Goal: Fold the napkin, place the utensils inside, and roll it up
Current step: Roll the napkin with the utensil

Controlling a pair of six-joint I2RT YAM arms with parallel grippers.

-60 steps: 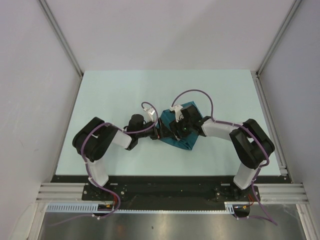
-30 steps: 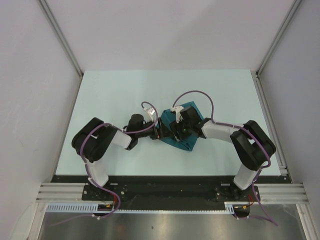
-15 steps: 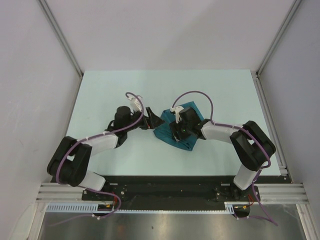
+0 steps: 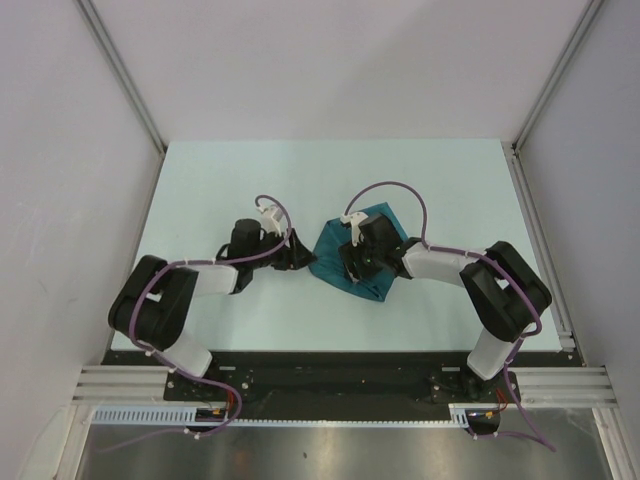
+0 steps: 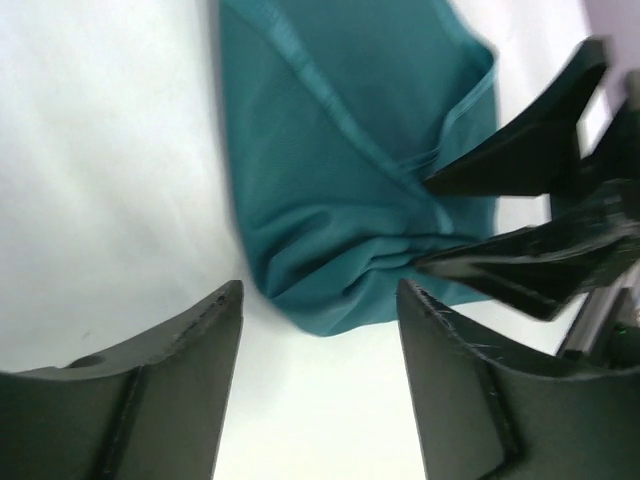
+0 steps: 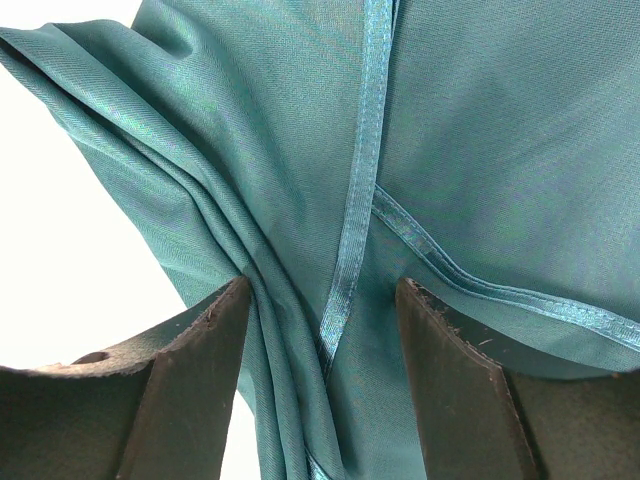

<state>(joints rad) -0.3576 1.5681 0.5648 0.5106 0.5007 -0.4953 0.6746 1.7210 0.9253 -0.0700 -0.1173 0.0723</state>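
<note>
Hovering just left of the napkin [image 4: 325, 262], my left tool [image 4: 297, 255] stood released, w/ nothing betw. its fingers. The napkin lay bunched & creased mid-desk [image 4: 230, 180], a bit right of centre. My right tool [image 4: 347, 270] sat low over the cloth, fingers spread, a shiny hem strip running betw. them; unclenched, cloth not pinched.

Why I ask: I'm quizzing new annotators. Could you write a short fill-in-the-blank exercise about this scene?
1. The teal napkin lies crumpled on the pale ____.
2. The right fingers are spread apart over the ____.
3. The left fingers stand beside the cloth and hold ____.

Missing words: table; napkin; nothing.
</note>
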